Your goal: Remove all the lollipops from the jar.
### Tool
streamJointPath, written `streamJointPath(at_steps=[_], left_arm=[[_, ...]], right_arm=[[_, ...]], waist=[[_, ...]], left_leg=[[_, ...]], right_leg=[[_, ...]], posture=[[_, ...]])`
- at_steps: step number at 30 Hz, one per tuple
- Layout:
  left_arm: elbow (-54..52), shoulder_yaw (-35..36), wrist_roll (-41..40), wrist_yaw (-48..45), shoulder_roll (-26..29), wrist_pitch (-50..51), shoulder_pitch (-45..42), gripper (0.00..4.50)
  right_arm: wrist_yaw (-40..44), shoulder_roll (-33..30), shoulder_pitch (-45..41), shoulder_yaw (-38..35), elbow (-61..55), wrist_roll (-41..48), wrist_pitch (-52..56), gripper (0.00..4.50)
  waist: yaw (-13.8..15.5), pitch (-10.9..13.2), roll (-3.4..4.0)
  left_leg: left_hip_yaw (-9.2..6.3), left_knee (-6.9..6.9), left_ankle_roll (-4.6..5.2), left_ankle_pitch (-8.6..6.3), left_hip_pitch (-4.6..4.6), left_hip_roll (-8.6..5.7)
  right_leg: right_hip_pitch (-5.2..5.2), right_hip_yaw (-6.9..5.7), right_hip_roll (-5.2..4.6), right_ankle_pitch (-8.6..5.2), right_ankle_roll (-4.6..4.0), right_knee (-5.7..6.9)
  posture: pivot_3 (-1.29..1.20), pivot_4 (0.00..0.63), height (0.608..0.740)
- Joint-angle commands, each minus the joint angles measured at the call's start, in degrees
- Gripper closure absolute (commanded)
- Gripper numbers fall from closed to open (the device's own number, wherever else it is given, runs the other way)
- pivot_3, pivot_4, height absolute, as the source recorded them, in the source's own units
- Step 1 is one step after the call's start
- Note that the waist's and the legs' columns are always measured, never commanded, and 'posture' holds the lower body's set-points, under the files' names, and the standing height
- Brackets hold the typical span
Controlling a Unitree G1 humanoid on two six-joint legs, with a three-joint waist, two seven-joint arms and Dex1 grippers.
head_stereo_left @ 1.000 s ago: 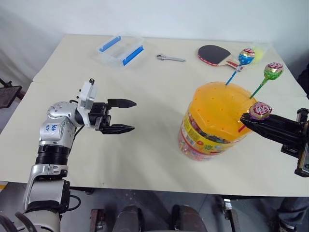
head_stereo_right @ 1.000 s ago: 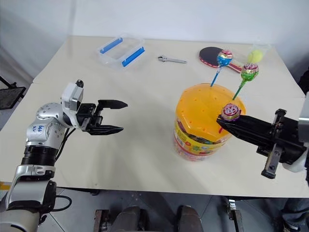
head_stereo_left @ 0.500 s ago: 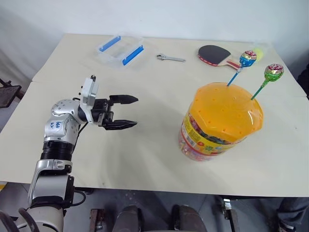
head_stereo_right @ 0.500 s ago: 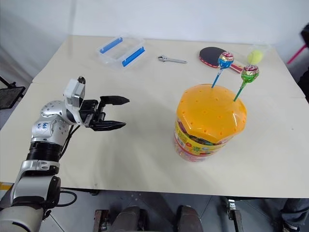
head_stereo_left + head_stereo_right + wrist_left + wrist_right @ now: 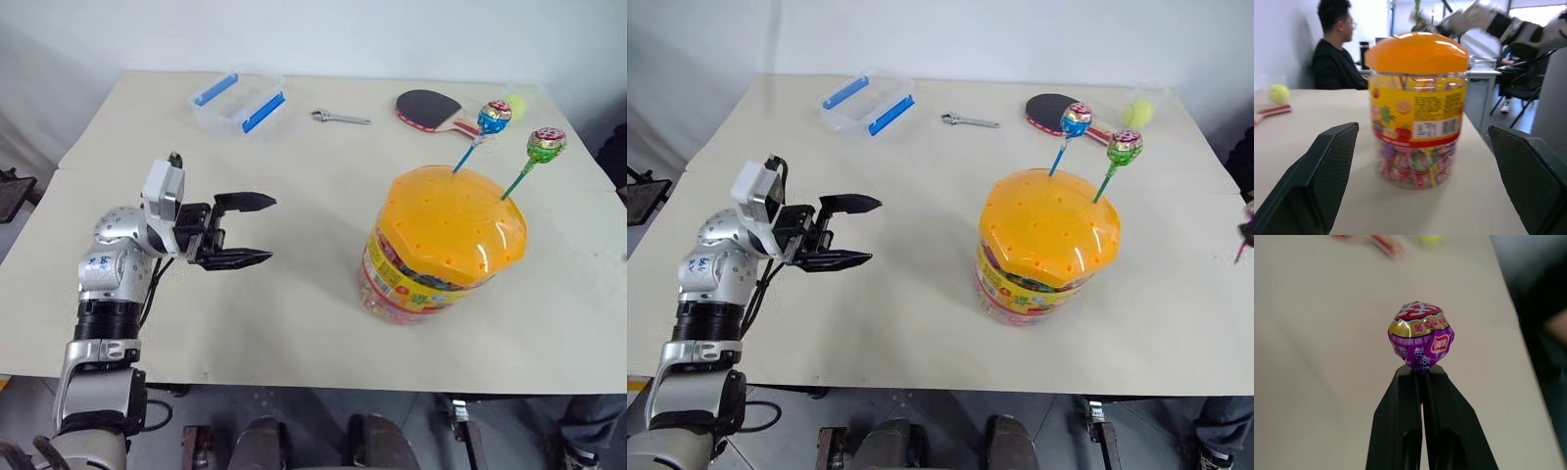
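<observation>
The jar point(image 5: 446, 245), a clear tub with an orange domed lid and a yellow-red label, stands right of the table's middle. A blue lollipop point(image 5: 494, 117) and a green lollipop point(image 5: 546, 144) stick up on thin sticks from the far right of its lid. My left gripper point(image 5: 271, 228) hovers open and empty well to the left of the jar, pointing at it; the jar point(image 5: 1418, 107) stands between its fingers point(image 5: 1327, 176) in the left wrist view. My right gripper point(image 5: 1422, 373) is shut on the purple lollipop point(image 5: 1421, 335) just below its head, above bare tabletop.
At the back of the table lie a clear box with blue clips point(image 5: 240, 98), a small wrench point(image 5: 341, 117), a table-tennis paddle point(image 5: 431, 108) and a yellow-green ball point(image 5: 1136, 113). A person point(image 5: 1334, 49) sits off the table's right side.
My right gripper has pulled the purple lollipop off the jar's lid and swung away to the right edge of the right eye view. The left gripper has stayed about where it was.
</observation>
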Motion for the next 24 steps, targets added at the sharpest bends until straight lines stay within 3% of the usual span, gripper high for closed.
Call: streamJointPath(at_steps=[1,10,13,18,24], left_arm=[[-5.11,2.13,-1.66,1.67,1.31,1.03,1.44,0.0],[-10.91,4.22,-2.86,4.99,2.63,3.44,5.33,0.0],[-11.26,4.53,-2.85,5.33,3.01,3.7,5.44,0.0],[-10.86,4.55,-2.74,5.4,3.12,3.78,4.91,0.0],[-10.17,4.44,-2.8,5.12,3.23,4.42,4.33,0.0]], right_arm=[[-2.63,2.85,-6.57,7.24,9.54,-7.95,-3.44,4.48],[-4.28,9.97,-20.61,14.27,33.79,-19.02,-11.96,4.48],[-2.76,10.55,-20.01,14.56,33.04,-20.15,-12.28,3.74],[-0.62,9.15,-14.26,10.76,23.02,-18.89,-9.11,2.09],[7.75,6.8,4.32,-5.03,-6.31,-11.65,-2.8,0.05]], waist=[[-0.16,0.02,0.03],[-0.4,-0.04,0.21],[-0.19,-0.04,0.21],[-0.3,-0.05,0.19],[0.16,-0.06,0.24]], left_leg=[[0.0,-0.01,0.0,0.0,-0.04,0.0],[0.06,0.11,-0.02,0.02,-0.65,-0.01],[0.01,0.11,-0.02,0.02,-0.68,-0.01],[0.0,0.12,-0.01,0.02,-0.7,-0.02],[0.01,0.11,-0.01,0.01,-0.73,-0.04]], right_leg=[[-0.03,0.0,-0.01,0.0,0.0,-0.01],[-0.69,0.04,-0.04,0.0,0.0,0.15],[-0.69,-0.03,-0.04,0.0,0.0,0.18],[-0.69,-0.03,-0.05,0.0,0.0,0.19],[-0.73,-0.01,-0.06,0.0,0.0,0.2]], posture=[[0.0,0.15,0.74],[0.0,0.15,0.74],[0.0,0.15,0.74],[0.0,0.15,0.74],[0.0,0.15,0.74]])
